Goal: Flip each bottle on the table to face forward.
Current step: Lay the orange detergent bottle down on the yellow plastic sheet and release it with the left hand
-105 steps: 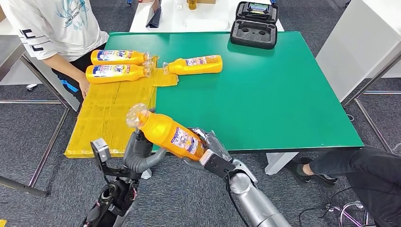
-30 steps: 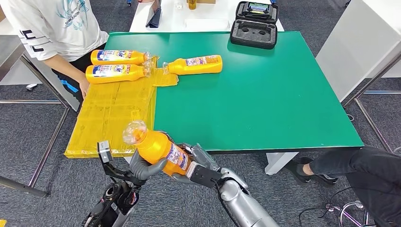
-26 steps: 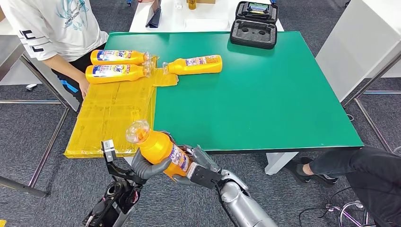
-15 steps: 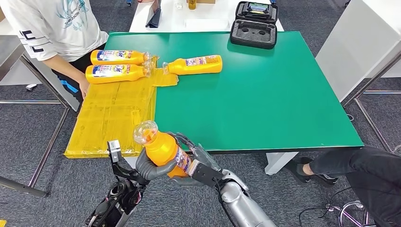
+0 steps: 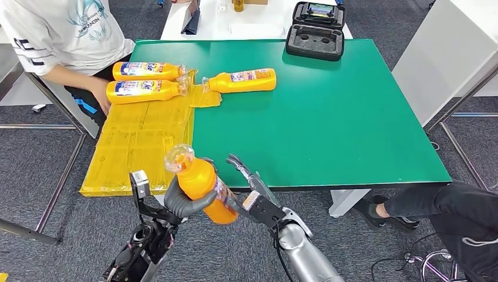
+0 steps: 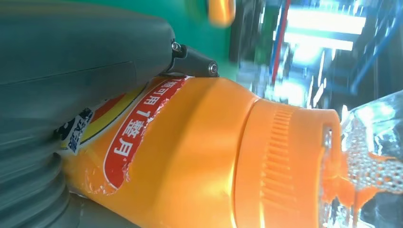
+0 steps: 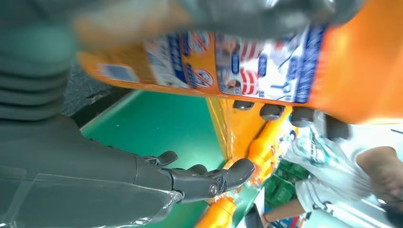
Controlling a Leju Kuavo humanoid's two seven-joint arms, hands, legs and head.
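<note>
Since 0.5 s ago the right hand point(image 5: 245, 179) has let go of the held bottle point(image 5: 201, 183): its fingers now stand spread and apart from it, pointing up toward the counter edge, where before they lay under the bottle's label. Left hand point(image 5: 187, 201) grips the bottle around its upper body, thumb and fingers wrapped across the orange plastic. Bottle is off the counter, just in front of its near edge, tilted with the clear cap point(image 5: 178, 157) up and toward the left. Left wrist view shows the ribbed orange collar point(image 6: 280, 166) and a torn red-and-white label point(image 6: 138, 128) under the grey thumb point(image 6: 85, 42). Right wrist view shows the blue-and-white label side point(image 7: 252, 66) of the bottle with dark fingers of the other hand pressed against it; the right hand's own fingers point(image 7: 209, 180) stand open.

Beyond, the green counter point(image 5: 329, 117) carries yellow taped sheeting point(image 5: 141, 147) along its left side. At the far left lie 3 more orange bottles on their sides: 2 point(image 5: 147, 71) point(image 5: 144, 90) parallel on the sheeting, caps pointing right, and 1 point(image 5: 244, 80) on the green, cap pointing left toward them. A person point(image 5: 64, 35) stands at the far left corner, one hand point(image 5: 101, 100) near the 2 bottles. A black open case point(image 5: 316, 32) sits at the far edge.
</note>
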